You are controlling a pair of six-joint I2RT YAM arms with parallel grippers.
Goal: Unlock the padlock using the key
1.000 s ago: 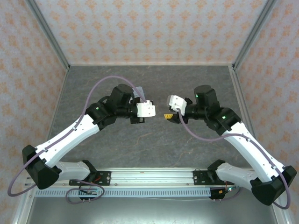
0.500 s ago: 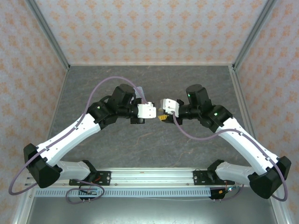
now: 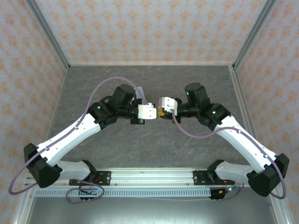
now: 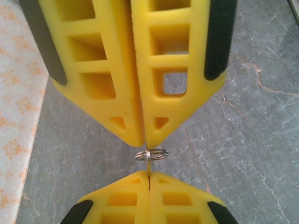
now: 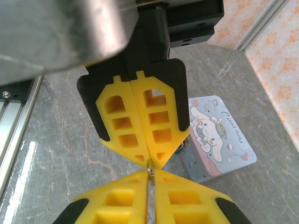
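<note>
Item: the key (image 4: 150,154). It is a very thin sliver of pale, bright metal seen edge-on, with a small wire ring threaded through one end. Its teeth and colour are too fine to read. Location: held clear of the grey stone-patterned table (image 3: 154,144), about mid-table, bridging the tips of my two grippers where they meet nose to nose. My left gripper (image 4: 148,176): yellow fingers pressed flat together, with the key's thin stem running into the seam between them. My right gripper (image 5: 149,171): fingers nearly shut, with the blade lying along their seam as a silvery line. In the left wrist view the ring sits just off this gripper's tips. Item: the padlock (image 5: 185,147). It shows as a small dark bluish shape at the near corner of the tin (image 5: 219,135), mostly hidden behind a finger of my left gripper, and I cannot make out its shackle. The tin is pale blue with a white cartoon character on its lid, and it lies flat on the table.
</note>
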